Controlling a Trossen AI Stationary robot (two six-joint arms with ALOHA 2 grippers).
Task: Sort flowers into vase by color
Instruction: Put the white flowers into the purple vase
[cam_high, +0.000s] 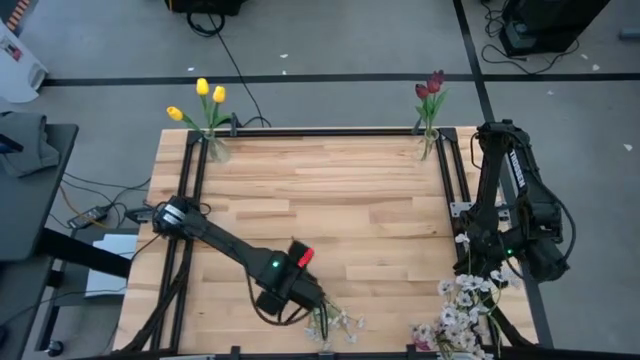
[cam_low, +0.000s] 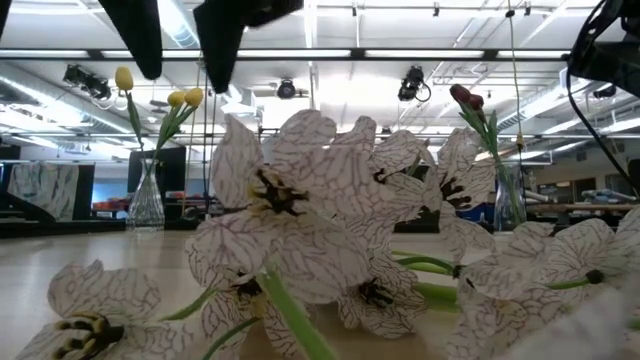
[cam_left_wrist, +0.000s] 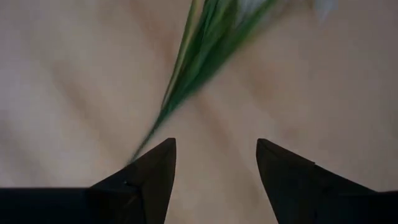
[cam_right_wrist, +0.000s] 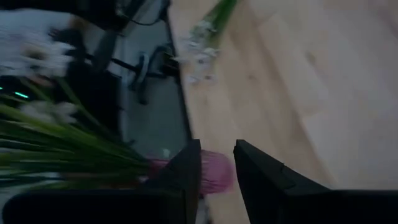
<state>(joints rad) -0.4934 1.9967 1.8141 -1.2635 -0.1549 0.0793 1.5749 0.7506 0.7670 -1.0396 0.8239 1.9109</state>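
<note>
While its fingers stand spread just above a white spray (cam_high: 333, 322), the left gripper (cam_high: 300, 297) hovers over the wooden table (cam_high: 330, 200); right gripper (cam_right_wrist: 216, 171) parted, beside more white flowers (cam_high: 462, 310). No writing legible.

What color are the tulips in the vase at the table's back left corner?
Yellow tulips, clearest in the high view.

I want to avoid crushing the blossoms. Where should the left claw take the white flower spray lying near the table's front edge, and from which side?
Grip the green stem, not the blossoms. The white spray lies flat, so come straight down; the left claw is open just beside its stem.
</note>
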